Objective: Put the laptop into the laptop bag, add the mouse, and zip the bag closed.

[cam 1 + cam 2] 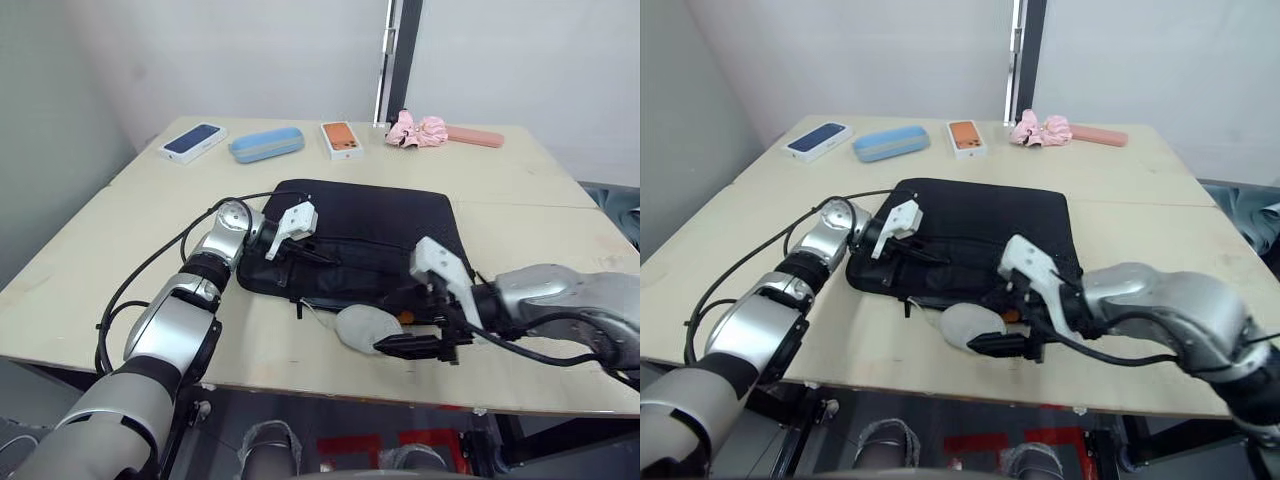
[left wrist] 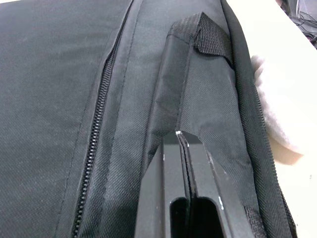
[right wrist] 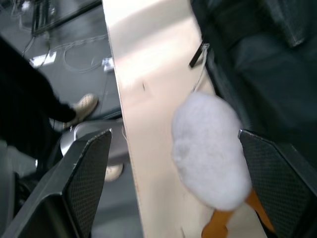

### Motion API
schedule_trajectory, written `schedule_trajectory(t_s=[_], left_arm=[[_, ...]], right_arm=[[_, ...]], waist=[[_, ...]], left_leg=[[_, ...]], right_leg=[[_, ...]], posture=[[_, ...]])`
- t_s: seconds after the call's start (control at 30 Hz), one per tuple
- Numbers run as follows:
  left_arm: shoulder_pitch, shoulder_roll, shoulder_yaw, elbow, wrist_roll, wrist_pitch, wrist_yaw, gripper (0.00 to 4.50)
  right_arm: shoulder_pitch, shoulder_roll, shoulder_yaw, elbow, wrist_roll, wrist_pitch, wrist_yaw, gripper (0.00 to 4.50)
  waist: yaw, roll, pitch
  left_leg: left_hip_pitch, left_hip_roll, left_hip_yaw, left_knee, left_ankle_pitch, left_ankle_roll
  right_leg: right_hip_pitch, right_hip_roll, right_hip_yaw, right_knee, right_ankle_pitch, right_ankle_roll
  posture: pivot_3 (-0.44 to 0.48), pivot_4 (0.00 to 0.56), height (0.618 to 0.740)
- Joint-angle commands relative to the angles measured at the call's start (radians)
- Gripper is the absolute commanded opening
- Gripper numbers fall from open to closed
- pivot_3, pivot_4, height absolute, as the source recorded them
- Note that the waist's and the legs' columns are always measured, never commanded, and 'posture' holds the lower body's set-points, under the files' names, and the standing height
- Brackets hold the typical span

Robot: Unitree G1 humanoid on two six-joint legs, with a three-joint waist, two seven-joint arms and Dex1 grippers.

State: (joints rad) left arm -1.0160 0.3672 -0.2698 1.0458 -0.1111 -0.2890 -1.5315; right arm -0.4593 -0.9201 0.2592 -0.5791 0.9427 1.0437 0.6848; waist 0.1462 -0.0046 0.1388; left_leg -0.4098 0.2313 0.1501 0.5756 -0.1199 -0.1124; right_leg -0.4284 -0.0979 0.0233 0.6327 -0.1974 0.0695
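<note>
While I am monitoring remotely, the laptop bag [image 1: 360, 235] is lying flat near the middle of the table [image 1: 130, 215]; I am not seeing a bare laptop or a smooth white mouse, so I am judging that both are already inside and that the zipping step is in hand, though the contents cannot be confirmed. I am observing the left gripper [image 1: 312, 252] resting on the bag's near left portion with its fingers [image 2: 183, 163] pressed together, apparently pinching a fold of fabric beside a handle strap [image 2: 198, 59]; whether a zipper pull is caught between them, I cannot tell. I am seeing the right gripper [image 1: 412, 345] hovering at the table's near edge with its jaws spread wide, holding nothing, just beside a fluffy white oval object [image 3: 210, 148] with an orange tag, tethered to the bag by a thin cord. In my judgement the next move is calling for the right gripper to close on the fluffy object and draw the zipper along the bag's near edge while the left holds the bag steady. Counting items: one bag, one fluffy object, two phone boxes [image 1: 192, 142] [image 1: 341, 140], one blue case [image 1: 266, 144], one pink cloth bundle [image 1: 417, 130], one pink flat case [image 1: 474, 137].
</note>
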Motion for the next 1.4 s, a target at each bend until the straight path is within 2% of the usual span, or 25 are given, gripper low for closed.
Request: schedule_trajectory(t_s=[0.03,0.23,0.37,0.47,0.6,0.67,0.83,0.97,1.17,1.3,1.4], left_arm=[[0.023,0.006,0.004,-0.009,0.041,0.009,0.012,0.0],[0.042,0.005,0.015,-0.053,0.042,0.028,0.007,0.0],[0.062,0.01,0.019,-0.093,0.038,0.044,0.0,0.0],[0.072,0.011,0.022,-0.112,0.039,0.056,-0.002,0.0],[0.069,0.01,0.019,-0.113,0.048,0.058,0.002,0.0],[0.062,0.007,0.019,-0.108,0.05,0.064,0.005,0.0],[0.05,0.002,0.018,-0.098,0.067,0.048,0.004,0.0],[0.038,0.0,0.017,-0.079,0.084,0.018,0.008,0.0],[0.039,0.003,0.015,-0.075,0.093,-0.012,-0.01,0.0],[0.036,0.003,0.015,-0.06,0.104,-0.027,-0.009,0.0],[0.034,-0.001,0.014,-0.058,0.107,-0.034,-0.012,0.0]], right_arm=[[-0.057,0.045,0.081,0.061,-0.13,-0.062,0.068,4.27],[-0.09,0.106,0.211,0.152,-0.317,-0.122,0.141,4.27],[-0.067,0.133,0.197,0.174,-0.342,-0.149,0.19,3.11],[-0.058,0.143,0.172,0.177,-0.348,-0.145,0.199,2.07],[-0.01,0.1,0.158,0.133,-0.364,-0.152,0.229,0.63],[0.012,0.085,0.141,0.11,-0.353,-0.147,0.244,0.06],[0.092,0.033,0.039,0.028,-0.299,-0.1,0.241,0.02],[0.259,-0.076,-0.203,-0.058,-0.23,-0.101,0.258,0.02],[0.471,-0.172,-0.504,-0.089,-0.195,-0.103,0.295,0.02],[0.594,-0.208,-0.658,-0.076,-0.215,-0.108,0.333,0.02],[0.749,-0.223,-0.811,-0.018,-0.295,-0.141,0.402,0.02]], waist=[[-0.001,0.0,0.0],[-0.001,0.0,0.0],[0.0,0.0,0.0],[-0.001,0.0,0.0],[0.001,0.0,0.0],[0.002,0.0,0.0],[0.003,0.0,0.0],[0.014,0.0,0.0],[0.009,0.0,0.0],[0.008,0.0,0.0],[0.012,0.0,0.0]], left_leg=[[0.0,0.0,0.0,0.0,0.0,0.0],[0.0,0.0,-0.001,0.0,0.0,0.0],[0.0,0.0,-0.001,0.0,0.0,0.0],[0.0,0.0,-0.001,0.0,0.0,0.0],[0.0,0.0,-0.001,0.0,0.0,0.0],[-0.001,0.0,-0.001,0.0,0.0,0.0],[0.0,0.0,-0.001,0.0,0.0,0.0],[-0.002,-0.001,-0.001,0.0,0.0,0.001],[-0.001,-0.001,-0.001,0.0,0.0,0.002],[-0.001,-0.001,0.0,0.0,0.0,0.003],[-0.002,-0.001,-0.001,0.0,0.0,0.003]], right_leg=[[0.0,0.0,0.0,0.0,0.0,0.0],[0.0,0.0,0.0,0.001,0.0,0.0],[0.0,0.0,0.0,0.001,0.0,0.0],[0.0,0.0,0.0,0.0,0.0,0.0],[0.0,0.0,0.0,0.0,0.0,0.0],[0.0,0.0,0.0,0.0,0.0,0.0],[0.0,0.0,0.0,0.0,0.0,0.0],[0.001,-0.002,0.0,-0.002,0.0,0.0],[0.002,-0.002,0.0,-0.003,0.0,0.0],[0.002,-0.003,0.0,-0.005,0.0,0.0],[0.002,-0.003,0.0,-0.005,0.0,0.0]], posture=[[0.0,0.15,0.74],[0.0,0.15,0.74],[0.0,0.15,0.74],[0.0,0.15,0.74],[0.0,0.15,0.74],[0.0,0.15,0.74],[0.0,0.15,0.74],[0.0,0.15,0.74],[0.0,0.15,0.74],[0.0,0.15,0.74],[0.0,0.15,0.74]])
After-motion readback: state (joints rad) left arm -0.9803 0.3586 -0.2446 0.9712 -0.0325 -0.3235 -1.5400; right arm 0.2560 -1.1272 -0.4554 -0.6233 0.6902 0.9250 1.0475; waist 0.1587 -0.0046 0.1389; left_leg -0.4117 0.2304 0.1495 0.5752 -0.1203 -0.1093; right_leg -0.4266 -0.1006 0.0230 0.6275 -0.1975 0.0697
